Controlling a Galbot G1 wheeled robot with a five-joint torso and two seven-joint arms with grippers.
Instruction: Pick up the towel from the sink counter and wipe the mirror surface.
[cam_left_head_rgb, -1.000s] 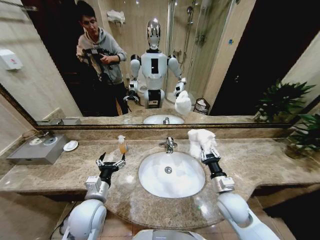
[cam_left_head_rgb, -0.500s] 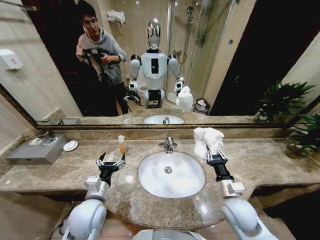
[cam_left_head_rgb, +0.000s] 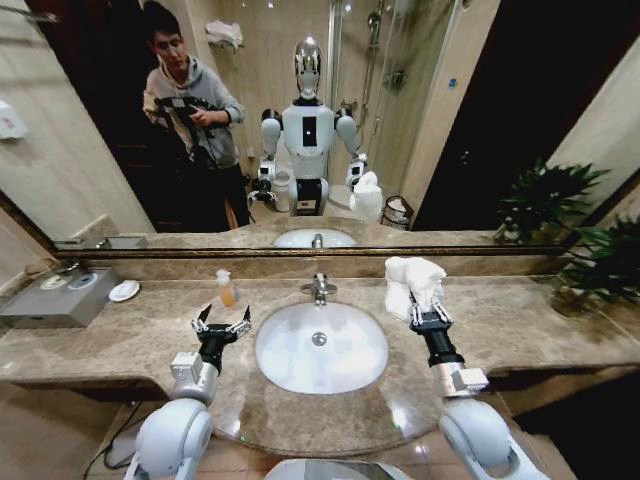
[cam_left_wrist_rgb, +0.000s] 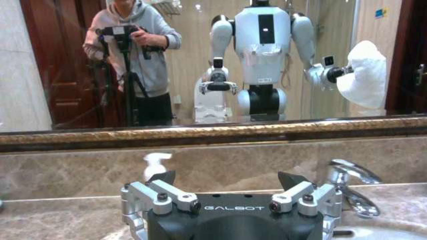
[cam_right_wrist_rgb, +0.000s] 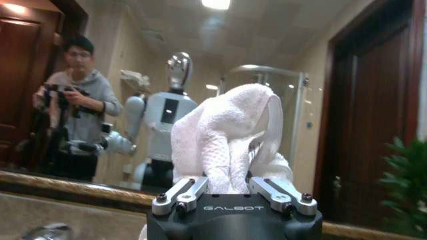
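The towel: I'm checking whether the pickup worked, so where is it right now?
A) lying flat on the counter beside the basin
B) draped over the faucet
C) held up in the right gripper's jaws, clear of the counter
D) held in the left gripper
C: the towel bunches up from the shut jaws of the right gripper, raised above the sink counter toward the mirror surface.

A small orange bottle (cam_left_head_rgb: 227, 291) stands beyond the left jaws; a potted plant (cam_left_head_rgb: 590, 268) sits far outward of the right jaws.

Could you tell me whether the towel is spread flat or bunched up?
Bunched: the towel stands crumpled above the right tool, clear of the sink counter.
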